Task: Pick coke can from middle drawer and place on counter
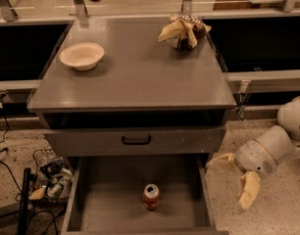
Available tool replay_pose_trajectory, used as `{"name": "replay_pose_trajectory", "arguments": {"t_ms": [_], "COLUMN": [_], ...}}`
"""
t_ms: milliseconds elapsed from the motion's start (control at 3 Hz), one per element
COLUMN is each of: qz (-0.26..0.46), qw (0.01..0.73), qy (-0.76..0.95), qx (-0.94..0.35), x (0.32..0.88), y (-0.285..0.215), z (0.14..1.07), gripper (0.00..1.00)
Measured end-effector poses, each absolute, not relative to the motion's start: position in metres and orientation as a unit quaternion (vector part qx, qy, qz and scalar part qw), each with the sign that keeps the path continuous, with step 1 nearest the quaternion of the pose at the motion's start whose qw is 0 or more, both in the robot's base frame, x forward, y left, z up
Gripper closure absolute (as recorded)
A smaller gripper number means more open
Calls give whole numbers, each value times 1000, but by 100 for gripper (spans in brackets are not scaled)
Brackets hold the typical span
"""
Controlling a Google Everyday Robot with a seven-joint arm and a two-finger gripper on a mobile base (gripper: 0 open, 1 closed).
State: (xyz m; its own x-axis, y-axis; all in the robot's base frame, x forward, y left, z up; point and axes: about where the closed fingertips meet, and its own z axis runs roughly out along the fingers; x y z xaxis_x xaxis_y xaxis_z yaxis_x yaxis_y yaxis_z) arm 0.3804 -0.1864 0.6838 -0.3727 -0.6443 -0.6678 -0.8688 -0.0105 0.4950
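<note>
Grey middle drawer (106, 195) holds the upright coke can (151, 196), left of the released, empty pincer (237, 179) outside its right wall.

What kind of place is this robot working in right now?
Probably a kitchen-style test area or office break room: a grey counter holds a bowl and a snack bag, and a coke can sits in the open middle drawer. The gripper hangs open beside the drawer, outside it.
</note>
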Motion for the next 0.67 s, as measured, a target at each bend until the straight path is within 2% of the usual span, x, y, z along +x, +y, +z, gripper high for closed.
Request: {"name": "replay_pose_trajectory", "arguments": {"t_ms": [667], "qz": [498], "qw": [188], "qy": [677], "qx": [-508], "x": [388], "y": [-218], "z": [681], "gripper": [0]}}
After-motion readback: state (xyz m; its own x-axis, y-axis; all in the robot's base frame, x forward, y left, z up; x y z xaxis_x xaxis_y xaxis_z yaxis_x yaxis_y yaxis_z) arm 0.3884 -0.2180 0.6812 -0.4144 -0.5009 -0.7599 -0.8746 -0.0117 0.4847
